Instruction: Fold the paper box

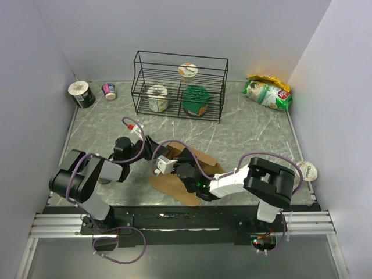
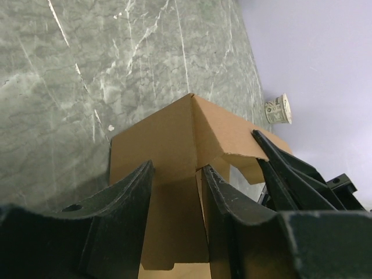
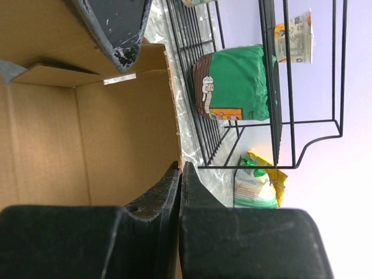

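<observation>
Brown paper box, long axis diagonal, by the tabletop's near edge; left gripper jaws half-parted astride its flap (wrist view only); right gripper jaws pressed together.

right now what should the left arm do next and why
Probably close the left gripper on the raised panel of the paper box. Its jaws stand apart with that panel seemingly between them, while the right gripper is shut on another wall's edge. A hold on both sides should steady the fold.
</observation>
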`<state>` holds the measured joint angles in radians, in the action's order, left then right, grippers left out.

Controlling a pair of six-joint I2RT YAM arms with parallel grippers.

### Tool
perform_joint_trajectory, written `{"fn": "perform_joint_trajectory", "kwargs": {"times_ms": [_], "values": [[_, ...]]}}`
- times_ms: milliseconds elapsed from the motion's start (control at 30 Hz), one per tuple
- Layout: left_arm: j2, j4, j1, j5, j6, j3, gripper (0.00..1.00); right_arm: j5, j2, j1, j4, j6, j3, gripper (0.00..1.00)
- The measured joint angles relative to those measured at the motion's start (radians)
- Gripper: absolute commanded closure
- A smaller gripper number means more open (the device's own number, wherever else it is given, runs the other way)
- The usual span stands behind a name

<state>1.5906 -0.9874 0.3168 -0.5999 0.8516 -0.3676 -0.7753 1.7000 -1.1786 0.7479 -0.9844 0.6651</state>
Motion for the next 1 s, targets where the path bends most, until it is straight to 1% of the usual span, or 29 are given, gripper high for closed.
{"fn": "perform_joint_trajectory", "kwargs": {"times_ms": [167, 267, 367, 467, 500, 533, 633, 800, 1000], "values": [[0.065, -0.078, 0.002, -0.019, 0.008, 0.002, 0.55, 0.003, 0.001, -0.002, 0.001, 0.002, -0.023, 1.00], [0.078, -0.121, 0.003, -0.024, 0.008, 0.015, 0.55, 0.001, 0.001, -0.006, 0.008, 0.012, -0.032, 1.00], [0.078, -0.132, 0.003, -0.023, 0.006, 0.026, 0.51, -0.001, 0.001, -0.012, 0.011, 0.023, -0.034, 1.00], [0.074, -0.123, 0.003, -0.024, -0.010, 0.028, 0.42, -0.002, 0.001, -0.015, 0.016, 0.026, -0.039, 1.00], [0.068, -0.110, 0.003, -0.024, -0.024, 0.029, 0.37, -0.003, 0.001, -0.016, 0.018, 0.027, -0.039, 1.00], [0.056, -0.090, 0.003, -0.024, -0.037, 0.031, 0.29, -0.003, 0.001, -0.016, 0.019, 0.028, -0.039, 1.00], [-0.002, -0.024, 0.002, -0.023, -0.080, 0.041, 0.16, -0.006, 0.001, -0.017, 0.025, 0.029, -0.041, 1.00], [-0.127, 0.077, -0.038, -0.025, -0.144, 0.042, 0.08, -0.013, 0.003, -0.017, 0.064, 0.018, -0.058, 1.00], [-0.193, 0.143, -0.154, -0.051, -0.197, 0.042, 0.06, -0.011, 0.003, -0.017, 0.072, 0.019, -0.066, 1.00]]}}
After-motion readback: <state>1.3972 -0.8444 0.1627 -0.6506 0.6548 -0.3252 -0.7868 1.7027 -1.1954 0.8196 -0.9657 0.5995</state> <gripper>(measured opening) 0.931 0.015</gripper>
